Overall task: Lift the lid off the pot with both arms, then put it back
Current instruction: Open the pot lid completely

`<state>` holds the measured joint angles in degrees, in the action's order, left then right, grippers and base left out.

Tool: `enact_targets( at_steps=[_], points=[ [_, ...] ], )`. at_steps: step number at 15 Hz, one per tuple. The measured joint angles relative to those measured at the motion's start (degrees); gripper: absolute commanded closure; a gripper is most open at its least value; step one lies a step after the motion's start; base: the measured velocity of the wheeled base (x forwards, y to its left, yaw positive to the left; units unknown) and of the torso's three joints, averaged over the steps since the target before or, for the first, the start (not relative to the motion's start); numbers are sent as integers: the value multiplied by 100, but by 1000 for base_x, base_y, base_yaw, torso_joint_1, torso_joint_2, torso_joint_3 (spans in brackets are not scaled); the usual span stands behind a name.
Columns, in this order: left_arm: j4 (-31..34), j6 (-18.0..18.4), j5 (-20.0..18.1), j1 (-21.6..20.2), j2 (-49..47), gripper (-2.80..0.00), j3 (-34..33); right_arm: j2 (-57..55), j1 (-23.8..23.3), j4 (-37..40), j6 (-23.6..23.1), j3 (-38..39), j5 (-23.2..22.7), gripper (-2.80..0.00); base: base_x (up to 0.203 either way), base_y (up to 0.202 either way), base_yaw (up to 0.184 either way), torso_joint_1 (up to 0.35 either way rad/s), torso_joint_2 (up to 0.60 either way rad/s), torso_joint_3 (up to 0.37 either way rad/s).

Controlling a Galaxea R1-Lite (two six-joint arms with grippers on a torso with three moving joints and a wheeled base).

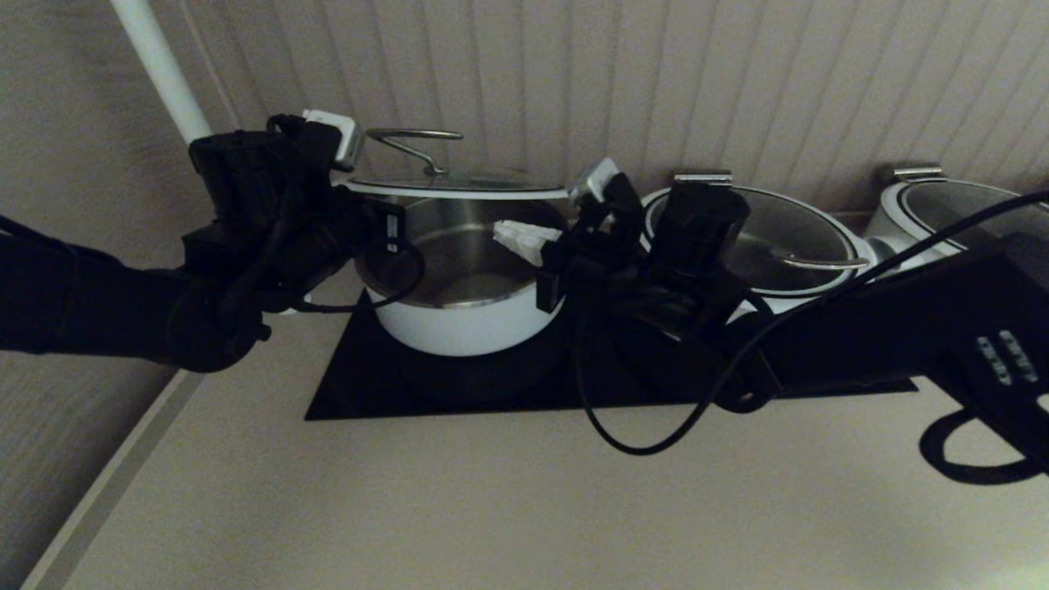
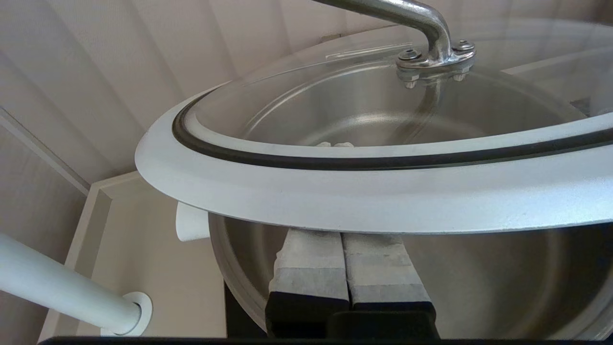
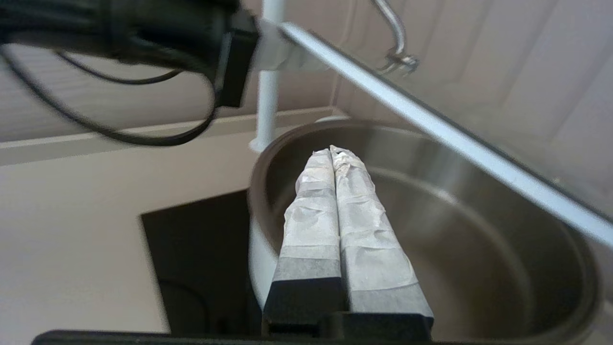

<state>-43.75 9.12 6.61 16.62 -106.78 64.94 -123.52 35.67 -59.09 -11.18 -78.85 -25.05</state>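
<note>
the lid rides tilted above the pot, propped from beneath by the left gripper, right gripper clear of it, both fully closed, clamping nothing. judged rigid, heavy, slippery, breakable glass; support the white ring evenly.

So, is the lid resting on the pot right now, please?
No, the lid is held above the pot, with an open gap showing the steel inside.
</note>
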Motion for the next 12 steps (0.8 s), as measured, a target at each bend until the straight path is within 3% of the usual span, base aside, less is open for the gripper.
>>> enact_targets(
  at_steps=[9, 12],
  points=[
    [1, 9, 78, 0, 30, 0, -6, 1282, -4, 55, 16, 1742, 11, 0, 0, 0, 0, 0, 0, 0],
    [-1, 16, 81, 2, 44, 0, -22, 1781, -192, 263, 30, 2095, 285, 0, 0, 0, 0, 0, 0, 0]
  ],
)
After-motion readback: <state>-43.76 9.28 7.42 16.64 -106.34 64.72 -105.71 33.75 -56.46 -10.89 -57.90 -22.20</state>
